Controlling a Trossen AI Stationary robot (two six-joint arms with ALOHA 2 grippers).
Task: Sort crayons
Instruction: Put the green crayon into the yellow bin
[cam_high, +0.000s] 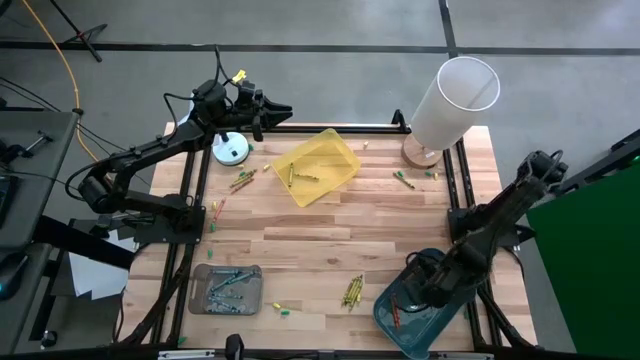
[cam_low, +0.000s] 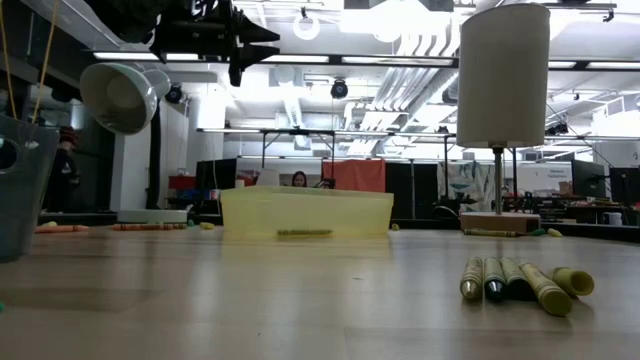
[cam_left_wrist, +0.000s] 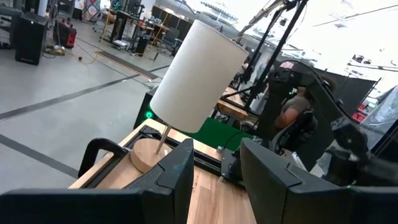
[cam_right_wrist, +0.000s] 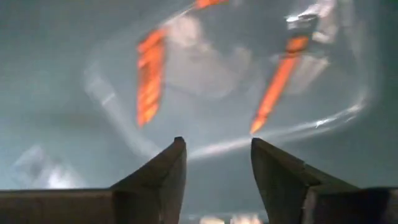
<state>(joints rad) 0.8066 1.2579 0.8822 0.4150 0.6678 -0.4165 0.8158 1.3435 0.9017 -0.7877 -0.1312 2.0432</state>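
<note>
Biggest worry first: the lamp (cam_high: 452, 98) at the far right of the bench (cam_high: 330, 235) is tall and looks top-heavy, so any arm sweeping out there for the crayons near its base (cam_high: 403, 180) could knock it over.

Next, the right gripper (cam_right_wrist: 217, 163) is above the teal tray (cam_high: 432, 320) at the near right corner, jaws apart and nothing between them, with red-orange crayons (cam_right_wrist: 149, 73) lying on the tray floor just ahead. Reaching in carelessly could catch the tray wall and drag it toward the bench edge.

The left gripper (cam_left_wrist: 214, 171) hangs high over the far left, partly open and empty, so it's not a threat right now.

Smaller stuff: the crayon bunch (cam_high: 352, 290) at the near middle lies packed side by side, so a pinch could grab two colours at once or roll them. The yellow tray (cam_high: 318, 168) and grey tray (cam_high: 226, 289) already hold some crayons.
</note>
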